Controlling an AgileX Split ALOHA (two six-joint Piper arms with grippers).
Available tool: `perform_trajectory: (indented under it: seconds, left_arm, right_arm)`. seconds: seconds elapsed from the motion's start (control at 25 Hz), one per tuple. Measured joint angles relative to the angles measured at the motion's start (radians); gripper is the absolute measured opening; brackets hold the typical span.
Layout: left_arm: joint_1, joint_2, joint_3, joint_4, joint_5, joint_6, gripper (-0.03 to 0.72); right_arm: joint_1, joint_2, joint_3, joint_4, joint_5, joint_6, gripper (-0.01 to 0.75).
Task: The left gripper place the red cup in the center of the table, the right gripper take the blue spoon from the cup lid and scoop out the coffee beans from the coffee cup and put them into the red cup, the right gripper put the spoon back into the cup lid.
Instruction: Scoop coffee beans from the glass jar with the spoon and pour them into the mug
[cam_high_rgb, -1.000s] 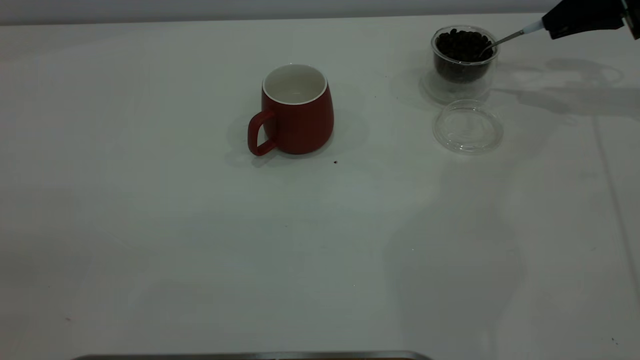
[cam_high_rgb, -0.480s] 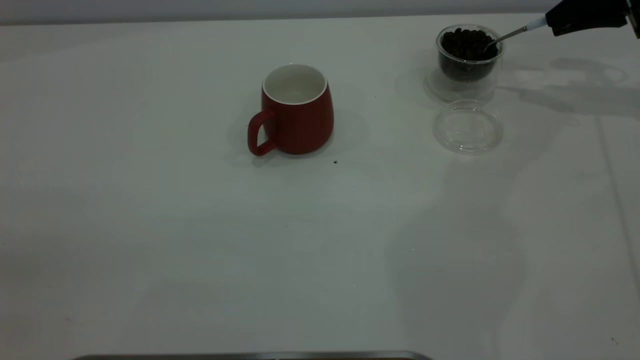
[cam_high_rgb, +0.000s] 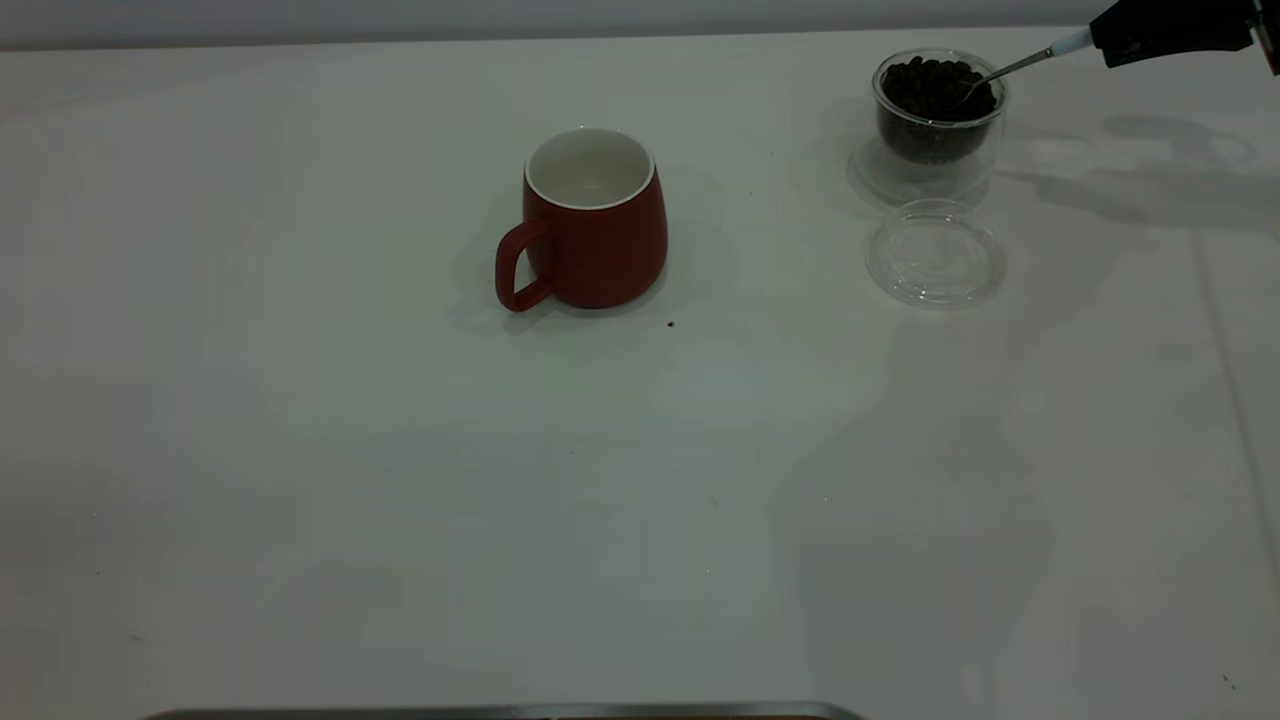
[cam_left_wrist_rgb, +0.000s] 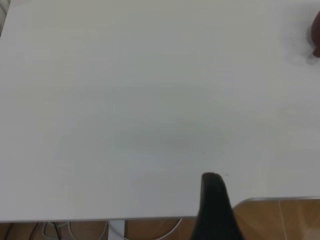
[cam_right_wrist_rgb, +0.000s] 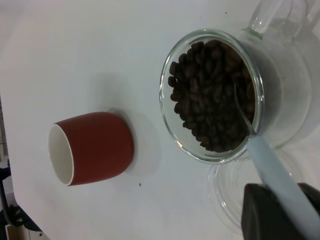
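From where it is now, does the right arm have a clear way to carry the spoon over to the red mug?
Probably yes. The right gripper holds the blue spoon in the coffee cup, and only bare table lies between it and the open red cup.

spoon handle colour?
Pale light blue; the blue spoon shows best in the right wrist view.

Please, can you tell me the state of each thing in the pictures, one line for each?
Red cup: upright, empty, mid-table.
Coffee cup: upright, uncovered, full of coffee beans.
Cup lid: flat on the table, empty.
Blue spoon: held, bowl in the beans.
Right tool: shut on the spoon handle.
Left tool: idle over bare table.
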Motion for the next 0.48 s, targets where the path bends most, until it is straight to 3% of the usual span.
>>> perform_trajectory:
  seconds: [0.48]
  left_arm:
    - [0.0, 0.0, 0.0, 0.0, 0.0, 0.0, 0.587]
  right_arm:
    - [0.0, -0.021, 0.092, 0.025, -0.003, -0.017, 0.114]
